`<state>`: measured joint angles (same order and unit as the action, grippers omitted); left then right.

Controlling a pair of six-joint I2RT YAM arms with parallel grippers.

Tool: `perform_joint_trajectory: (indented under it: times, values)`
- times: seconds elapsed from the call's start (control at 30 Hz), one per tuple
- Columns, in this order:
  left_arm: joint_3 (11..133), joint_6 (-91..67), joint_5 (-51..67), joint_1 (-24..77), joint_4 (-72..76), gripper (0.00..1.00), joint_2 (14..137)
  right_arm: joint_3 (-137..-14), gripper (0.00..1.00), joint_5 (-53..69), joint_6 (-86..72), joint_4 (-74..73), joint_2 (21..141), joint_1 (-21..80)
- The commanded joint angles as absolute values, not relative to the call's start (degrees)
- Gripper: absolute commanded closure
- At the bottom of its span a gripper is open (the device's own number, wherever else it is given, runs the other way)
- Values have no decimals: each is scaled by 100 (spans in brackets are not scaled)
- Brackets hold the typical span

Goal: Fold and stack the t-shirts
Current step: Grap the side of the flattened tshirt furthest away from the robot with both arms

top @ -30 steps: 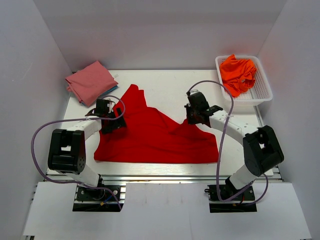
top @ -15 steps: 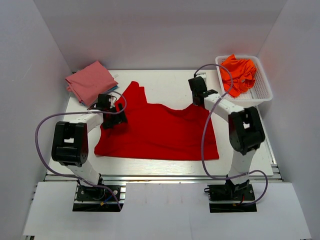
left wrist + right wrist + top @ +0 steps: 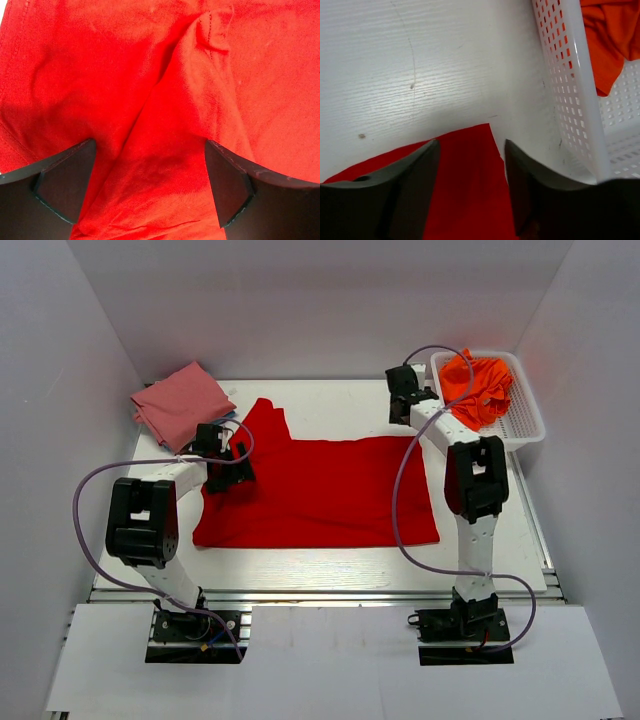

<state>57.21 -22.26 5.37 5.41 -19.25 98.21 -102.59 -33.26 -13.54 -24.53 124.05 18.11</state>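
we judge the job to be at an early stage, with at least two shirts folded and the next only folded in half. a pink shirt point(image 3: 178, 400) lies folded at the far left corner of the worktop point(image 3: 340, 405), and it looks like the top of the stack. the red shirt point(image 3: 315, 495) is spread nearly flat across the middle, with both sleeves together pointing toward the far edge and some creases on its left side. it has already been folded in half lengthwise. the left gripper point(image 3: 149, 145) sits low over that creased left part, its fingers spread wide with a ridge of red cloth between them. the right gripper point(image 3: 471, 145) is at the shirt's far right corner, just beside the white basket point(image 3: 522, 436). its fingers stand apart either side of the corner, which seems to lie flat rather than pinched. the orange shirts point(image 3: 478, 385) are bunched in the basket at the far right corner, untouched. finishing the red shirt, stacking it and doing the orange ones all remain.
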Motion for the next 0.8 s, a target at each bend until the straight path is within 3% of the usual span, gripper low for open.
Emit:
perform_joint_trajectory:
  times: [0.0, 0.1, 0.2, 0.43, 0.6, 0.63, 0.77]
  values:
    - [6020, -2171, 650, 519, -1846, 0, 9606, -10346, 34, -3280, -1503, -2717, 12016, 1802]
    - [6195, -2171, 650, 519, -1785, 0, 9439, -9820, 10, -2405, -1354, -2550, 11576, 1845]
    - [6626, -2110, 650, 571, -1688, 0, 9448, -9144, 10, -1604, -1494, -2427, 11242, 1811]
    - [8479, -1171, 746, 571, -1740, 0, 10817, -8692, 10, -1573, -1573, -2162, 10907, 1784]
    - [11140, -765, 554, 571, -2626, 0, 12688, -8991, 10, -1486, -1608, -2232, 11100, 1731]
    - [11901, -652, 554, 571, -2845, 3, 12996, -9130, 10, -1468, -1582, -2285, 11118, 1705]
    - [12894, -571, 493, 571, -2682, 18, 14122, -9439, 10, -1459, -1468, -2513, 11346, 1679]
